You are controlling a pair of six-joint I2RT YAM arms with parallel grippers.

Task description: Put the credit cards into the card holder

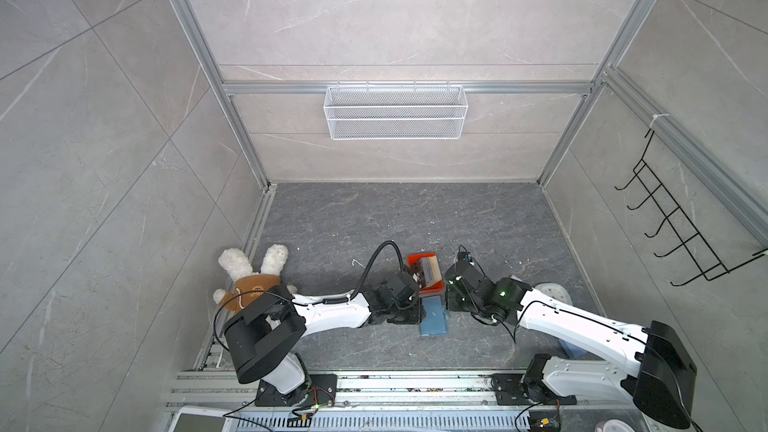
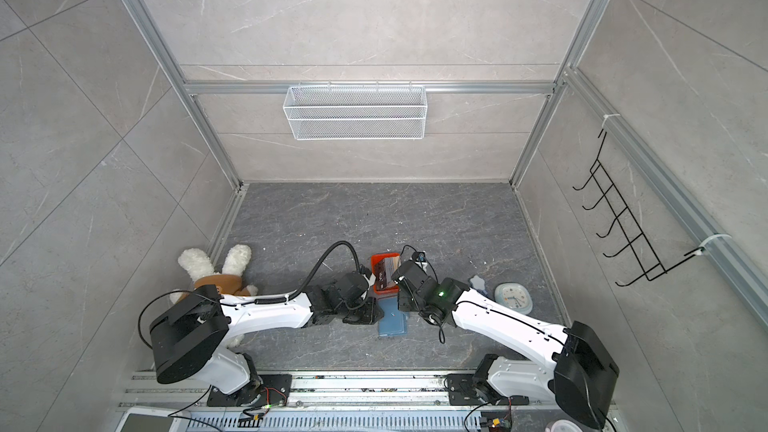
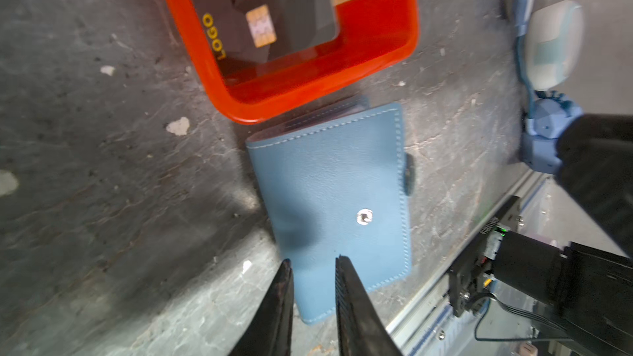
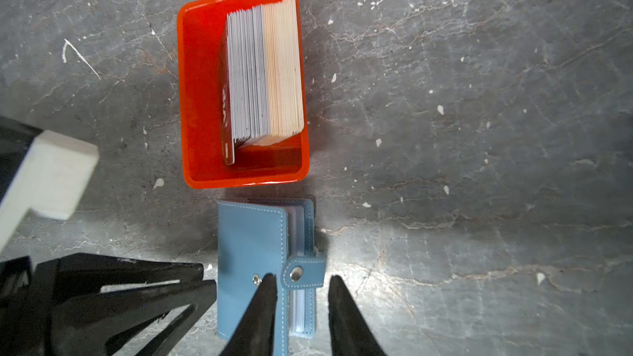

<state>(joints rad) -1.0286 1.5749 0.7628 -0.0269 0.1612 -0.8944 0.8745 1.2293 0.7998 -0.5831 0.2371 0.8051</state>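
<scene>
Credit cards [image 4: 265, 73] stand stacked in orange tray [image 4: 195, 97]

The card holder [image 4: 251, 241] looks like smooth matt leather, stitched, with a shiny metal snap [image 3: 364, 216]; the tray [image 4: 198, 97] is glossy plastic; the credit cards [image 3: 274, 5] slick-faced; the tabletop [image 4: 479, 131] rough, scuffed stone.

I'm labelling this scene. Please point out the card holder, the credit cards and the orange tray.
card holder [image 4: 251, 244], right wrist view, on its blue front cover.
credit cards [image 4: 274, 73], right wrist view, on the stack's pale edges.
orange tray [image 4: 200, 97], right wrist view, on its bare inside.
</scene>
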